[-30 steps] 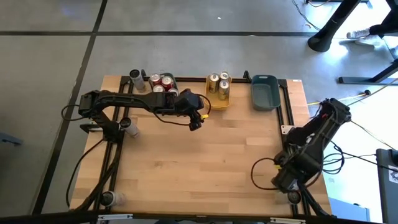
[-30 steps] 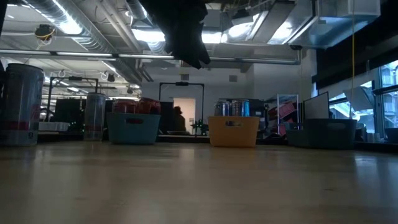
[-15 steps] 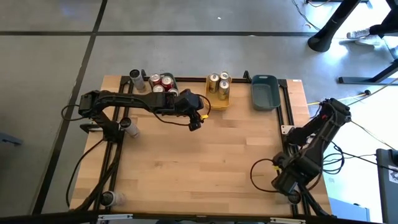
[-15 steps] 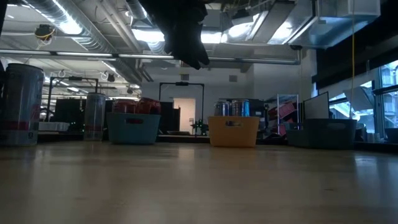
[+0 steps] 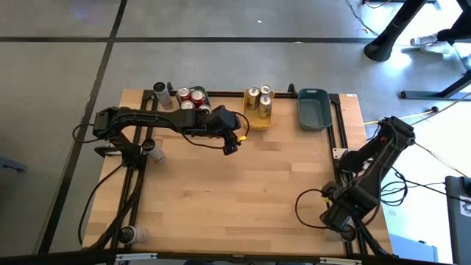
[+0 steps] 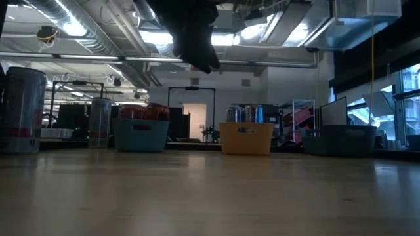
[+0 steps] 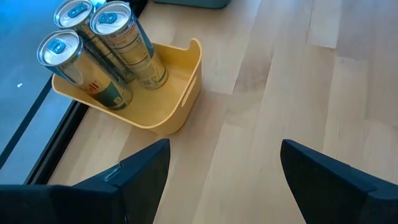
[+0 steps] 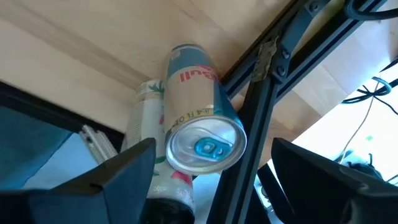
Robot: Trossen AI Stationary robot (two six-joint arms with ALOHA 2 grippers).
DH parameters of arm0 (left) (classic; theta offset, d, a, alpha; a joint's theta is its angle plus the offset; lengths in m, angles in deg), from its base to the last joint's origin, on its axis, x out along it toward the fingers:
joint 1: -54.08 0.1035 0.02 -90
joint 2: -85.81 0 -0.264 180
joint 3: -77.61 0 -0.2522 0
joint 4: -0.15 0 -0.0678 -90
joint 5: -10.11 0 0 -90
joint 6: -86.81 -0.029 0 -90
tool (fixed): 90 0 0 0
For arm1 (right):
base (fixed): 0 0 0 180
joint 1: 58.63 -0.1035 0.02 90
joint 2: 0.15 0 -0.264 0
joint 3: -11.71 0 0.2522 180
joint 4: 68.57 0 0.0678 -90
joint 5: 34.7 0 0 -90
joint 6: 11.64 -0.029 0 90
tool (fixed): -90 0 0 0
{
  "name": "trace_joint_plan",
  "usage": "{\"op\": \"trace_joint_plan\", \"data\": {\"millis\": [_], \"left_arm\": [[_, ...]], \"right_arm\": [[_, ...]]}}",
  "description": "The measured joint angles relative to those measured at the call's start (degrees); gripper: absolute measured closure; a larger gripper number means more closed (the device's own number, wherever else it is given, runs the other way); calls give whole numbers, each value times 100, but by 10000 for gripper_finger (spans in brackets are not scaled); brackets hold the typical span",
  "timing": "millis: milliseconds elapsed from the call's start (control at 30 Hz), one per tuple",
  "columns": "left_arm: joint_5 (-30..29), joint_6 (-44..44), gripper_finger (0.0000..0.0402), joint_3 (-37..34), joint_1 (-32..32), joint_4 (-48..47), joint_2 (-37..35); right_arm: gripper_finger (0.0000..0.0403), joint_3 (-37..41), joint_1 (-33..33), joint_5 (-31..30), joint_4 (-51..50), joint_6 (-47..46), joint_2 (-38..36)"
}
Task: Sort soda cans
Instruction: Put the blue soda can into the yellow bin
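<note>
gold soda cans [image 7: 99, 53] in yellow tray [image 7: 180, 93] just beyond open left gripper [image 7: 224, 180]

Left gripper [image 5: 230, 147] hangs over the table [image 5: 243, 191] near the far edge. Behind it sit red cans [image 5: 193, 99], gold cans [image 5: 259, 98] and a grey-blue tray [image 5: 313, 118]. Right gripper [image 5: 344, 230] sits at the near right corner.

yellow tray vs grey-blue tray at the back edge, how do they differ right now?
Colour: the yellow tray is yellow; the grey-blue tray is dark grey-blue.
Contents: the yellow tray holds three gold cans standing upright; no cans show in the grey-blue tray.
Place: the yellow tray sits mid-edge, beside the left hand; the grey-blue tray sits nearer the right corner.
Shared: both are rectangular, open-topped and rest on the table's far edge.
</note>
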Motion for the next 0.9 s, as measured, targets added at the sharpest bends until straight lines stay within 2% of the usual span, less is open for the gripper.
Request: {"op": "trace_joint_plan", "data": {"millis": [133, 367, 600, 700, 833, 900], "left_arm": [[0, 61, 108, 0, -4, -99, 2], [2, 70, 108, 0, -2, -72, 2], [1, 62, 108, 0, -2, -72, 2], [2, 52, 108, 0, -2, -72, 2], [2, -4, 108, 0, 0, -71, 2], [2, 7, 108, 0, 0, -72, 2]], "right_arm": [[86, 327, -148, 257, 476, -91, -4], [86, 706, -232, 174, 801, -212, -9], [92, 905, -230, 155, 1138, 81, -9], [119, 905, -225, 225, 1120, 173, -9], [175, 905, -221, 309, 1104, 397, -13], [185, 903, -221, 297, 1096, 514, -17]]}}
